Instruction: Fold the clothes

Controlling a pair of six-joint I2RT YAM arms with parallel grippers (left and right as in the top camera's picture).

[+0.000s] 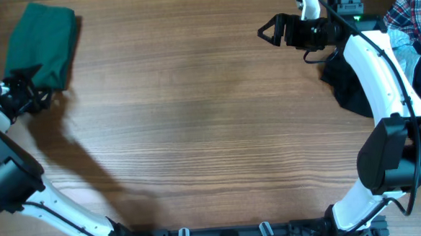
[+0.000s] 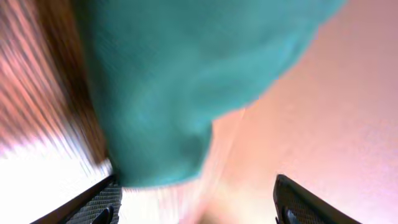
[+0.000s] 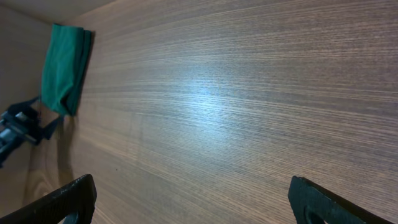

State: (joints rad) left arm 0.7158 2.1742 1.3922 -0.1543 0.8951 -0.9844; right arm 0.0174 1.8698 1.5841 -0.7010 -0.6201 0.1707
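Observation:
A folded dark green garment lies at the table's far left corner. My left gripper sits at its near edge. In the left wrist view the green cloth fills the top, blurred, and its edge hangs just ahead of the left gripper, whose jaws stand apart with nothing pinched. A plaid shirt, a black garment and a small pale piece are heaped at the far right, partly behind the right arm. My right gripper hovers open left of that heap, holding nothing. The right wrist view shows the green garment far off.
Bare wooden tabletop stretches between the two arms. The right arm's white links cross in front of the clothes heap. The left arm runs along the near left edge.

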